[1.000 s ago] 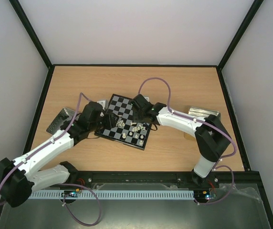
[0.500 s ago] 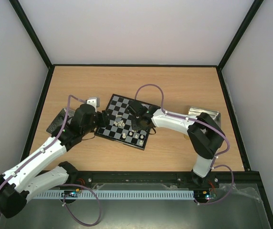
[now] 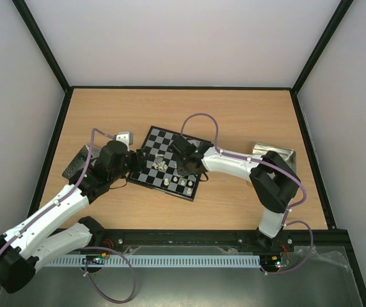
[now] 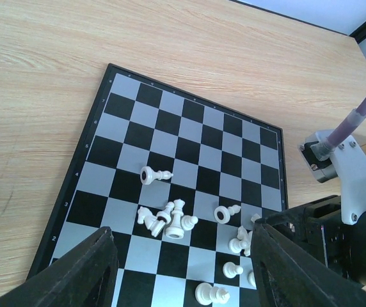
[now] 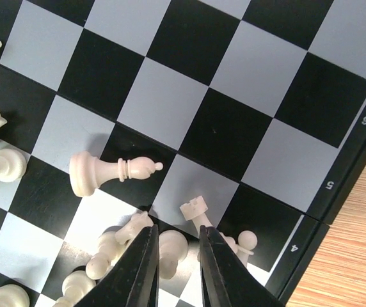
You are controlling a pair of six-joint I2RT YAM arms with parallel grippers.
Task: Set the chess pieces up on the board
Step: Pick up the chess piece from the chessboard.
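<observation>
Cream-white chess pieces (image 4: 168, 220) lie in a loose heap on the board (image 3: 164, 139) (black and pale grey chequers, thin black rim), most of them toppled on their sides; the board sits askew near the middle of the wooden table (image 3: 234, 115), between a left metal tray (image 3: 79, 161) and a right metal tray (image 3: 280, 151).

At the board's left edge the left gripper (image 4: 182, 233) hovers with its jaws spread wide and nothing held between them; the heap of pieces shows below the gap.

Low over the board's right part, the right gripper (image 5: 176, 228) has its fingers (image 5: 141, 268) drawn close together, with a rounded cream piece (image 5: 170, 246) in the narrow gap; whether the pads actually pinch it cannot be told from the wrist view. Just beside those fingers a bishop (image 5: 112, 173) lies flat on its side; a rook (image 5: 194, 210) tilts on a pale square; a pawn (image 5: 245, 242) rests near the rim by the printed number 4; more pieces crowd the lower left of that view, touching one another.
</observation>
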